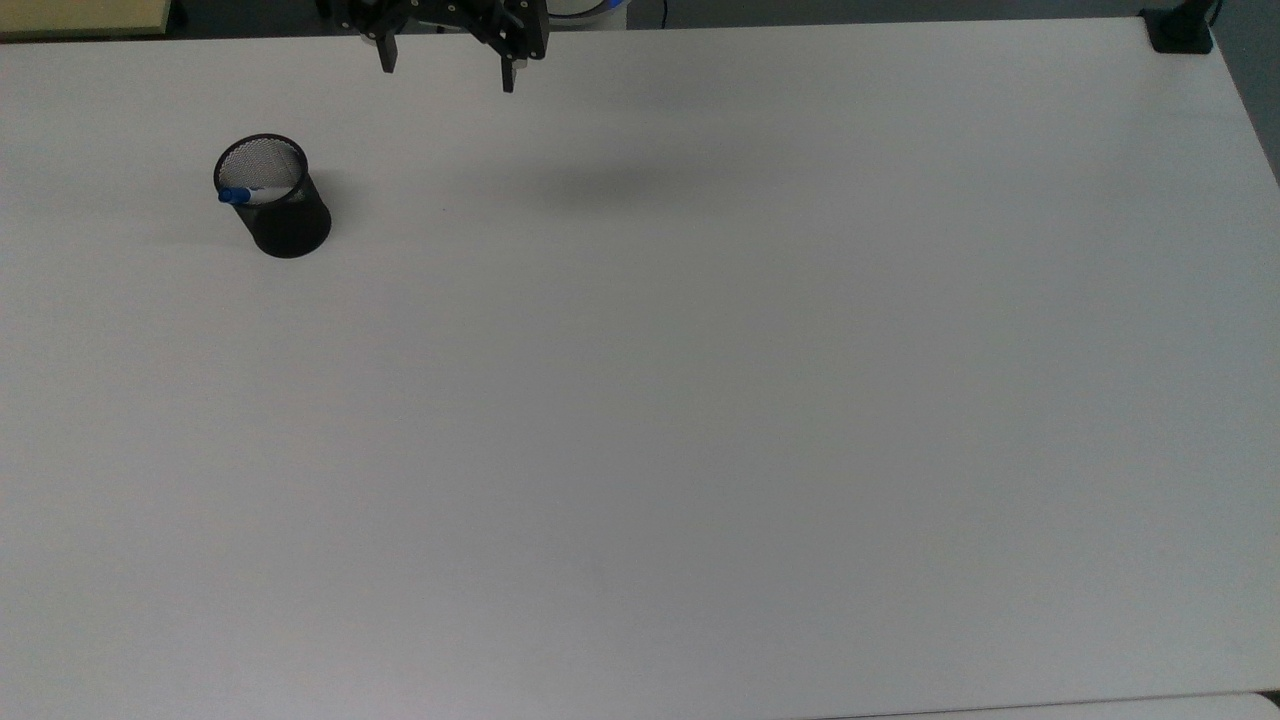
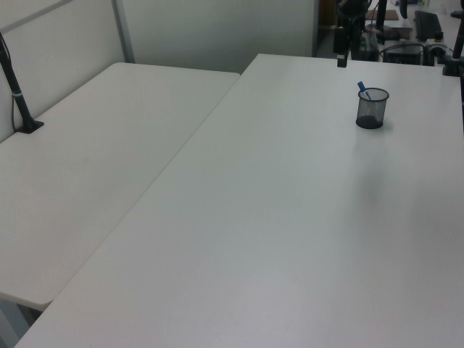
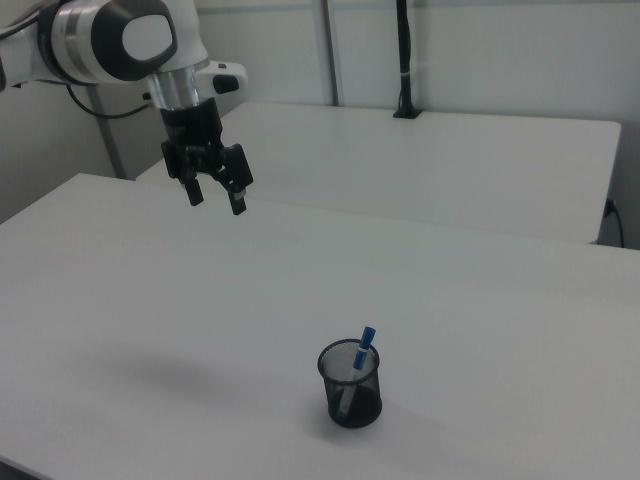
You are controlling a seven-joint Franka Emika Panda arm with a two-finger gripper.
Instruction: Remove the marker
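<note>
Smooth white desk (image 3: 150, 320) carries a round black mesh cup (image 3: 351, 386); the slim marker (image 3: 361, 347) leans inside, blue cap up. Far off, the tool (image 3: 215, 198) hangs wide, holding nothing.

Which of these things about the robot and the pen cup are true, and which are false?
1. The white marker with the blue cap stands inside the black mesh cup. True.
2. The black two-finger gripper is holding the marker. False: it is open, hanging in the air away from the cup.
3. The cup has tipped over. False: it stands upright on the white table.
4. The marker's blue end pokes above the cup's rim. True.
</note>
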